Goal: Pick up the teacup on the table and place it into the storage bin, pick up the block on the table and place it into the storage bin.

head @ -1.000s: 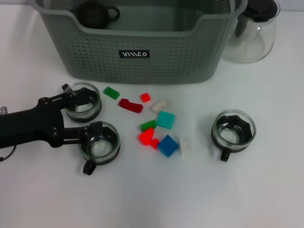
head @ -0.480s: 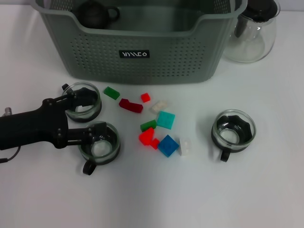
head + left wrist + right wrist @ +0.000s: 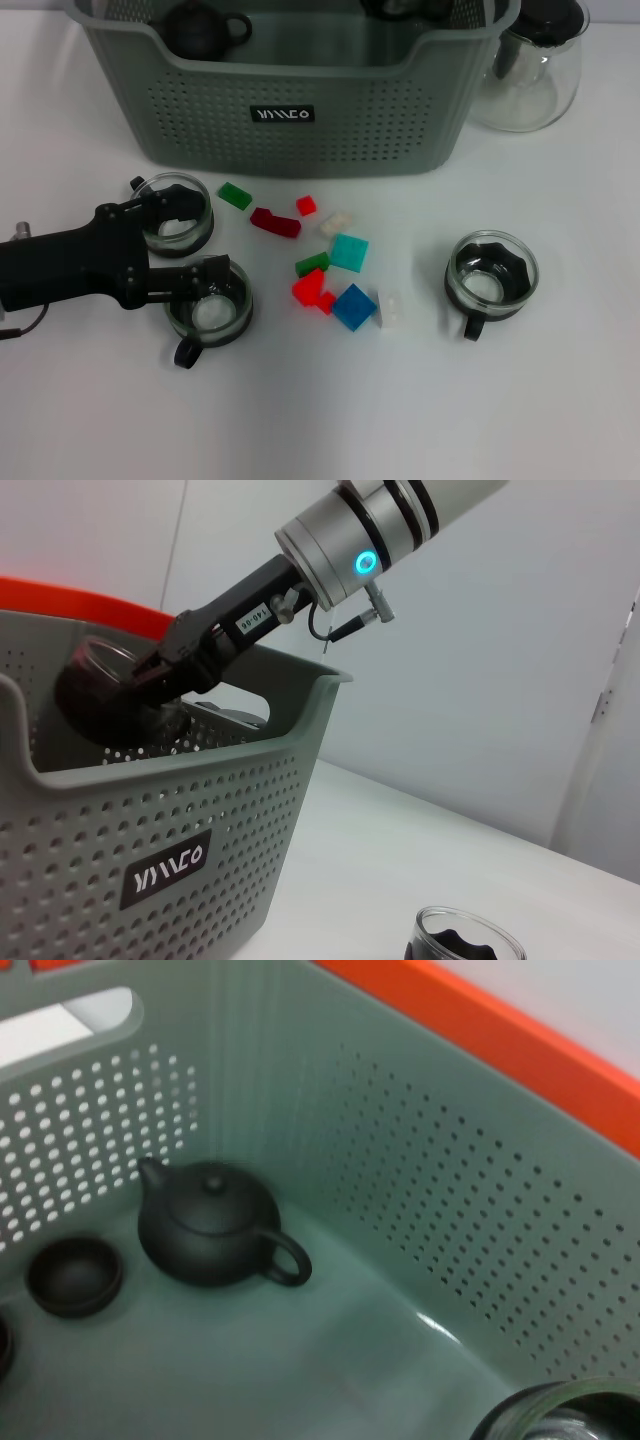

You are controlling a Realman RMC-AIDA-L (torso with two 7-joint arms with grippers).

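A: Left side?

B: I've got the black left gripper (image 3: 195,243) low over the table, fingers spread, one by each of two glass teacups w/ dark liners (image 3: 209,300).

A: Middle?

B: Loose coloured plastic blocks (image 3: 353,306), still on the white table (image 3: 420,410). Behind them, the grey-green perforated storage bin (image 3: 300,110) w/ a small black teapot (image 3: 212,1225) inside.

A: Right?

B: Right gripper (image 3: 165,675) is down in the bin, pinching a dark-lined glass cup (image 3: 100,692). Third teacup (image 3: 490,275) on the table.

Head looks down; both wrists face storage bin (image 3: 300,100).
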